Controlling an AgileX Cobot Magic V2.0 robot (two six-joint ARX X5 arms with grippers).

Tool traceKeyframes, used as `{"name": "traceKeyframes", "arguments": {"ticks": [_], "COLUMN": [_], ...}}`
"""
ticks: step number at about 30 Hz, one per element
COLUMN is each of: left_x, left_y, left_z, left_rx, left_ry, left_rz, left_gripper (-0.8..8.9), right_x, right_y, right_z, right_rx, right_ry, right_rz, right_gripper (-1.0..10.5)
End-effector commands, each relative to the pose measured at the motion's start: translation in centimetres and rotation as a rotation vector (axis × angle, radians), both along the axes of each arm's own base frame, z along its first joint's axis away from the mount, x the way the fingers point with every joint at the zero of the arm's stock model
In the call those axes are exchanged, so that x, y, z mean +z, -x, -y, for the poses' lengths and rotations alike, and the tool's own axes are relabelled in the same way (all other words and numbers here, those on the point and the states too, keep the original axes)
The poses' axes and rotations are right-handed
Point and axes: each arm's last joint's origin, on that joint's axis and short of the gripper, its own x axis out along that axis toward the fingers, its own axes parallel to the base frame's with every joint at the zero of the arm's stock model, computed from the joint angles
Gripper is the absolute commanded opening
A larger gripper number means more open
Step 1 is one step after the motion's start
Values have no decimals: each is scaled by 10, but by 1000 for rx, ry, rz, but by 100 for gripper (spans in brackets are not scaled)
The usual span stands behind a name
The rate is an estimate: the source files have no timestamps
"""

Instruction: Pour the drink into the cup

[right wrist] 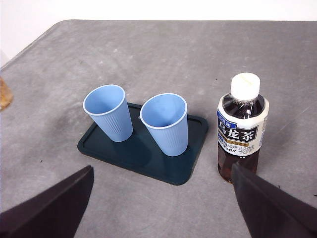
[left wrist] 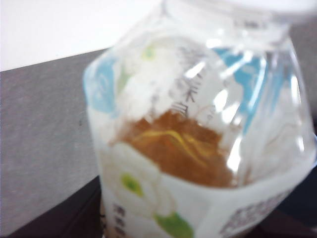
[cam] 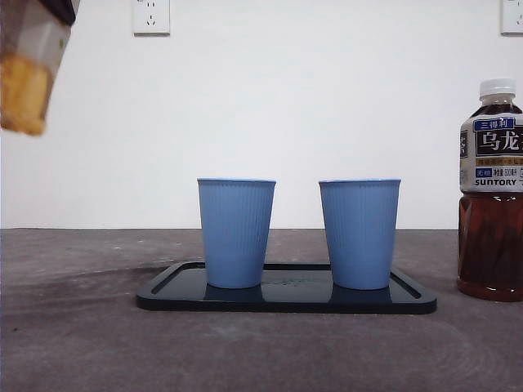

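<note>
Up close, left wrist only: clear bottle [left wrist: 198, 129], amber drink low inside; left claw's grip untellable; right gripper [right wrist: 161, 198] agape, empty.

Desk [cam: 73, 327]: matt grey, faintly mottled, felt-like surface. Tray [cam: 286, 300]: dark, glossy, smooth plastic with reflections. Two blue cups [cam: 236, 233] [cam: 359, 233]: matt, finely ribbed walls. Standing bottle [cam: 491, 192]: clear glossy plastic, printed label, white ribbed cap. Lifted bottle [left wrist: 198, 129]: clear, shiny, crinkly plastic, white printed film label.
</note>
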Motion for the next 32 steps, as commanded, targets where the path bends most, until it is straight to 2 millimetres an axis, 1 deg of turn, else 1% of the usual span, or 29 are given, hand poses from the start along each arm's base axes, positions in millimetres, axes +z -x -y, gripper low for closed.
{"name": "traceKeyframes", "arguments": {"ticks": [1,7,11,13,19,24,28,32], "left_x": [-14,-57,-77,-85,-102,-116,-127,-132], "left_y": [-5,-16,-25,-31,-56,-71,-81,-85], "left_z": [3,6,5,6,10,11,8,8], "left_rx": [3,21,53,42,47,64,89,76], "left_ry": [67,166,204,223,232,227,213,213], "left_rz": [57,97,123,113,105,92,68,59], "left_gripper": [215,214,214,214,214,214,214,215], "right_x": [5,5,5,5,5,5,5,5], "right_y": [2,2,2,2,2,2,2,2], "right_z": [0,0,0,0,0,0,0,0], "right_rx": [13,12,12,13,13,12,11,11], "right_ry": [1,1,0,0,0,1,1,0], "right_rz": [24,24,24,23,23,23,23,23], "right_gripper": [444,444,444,444,444,444,444,444]}}
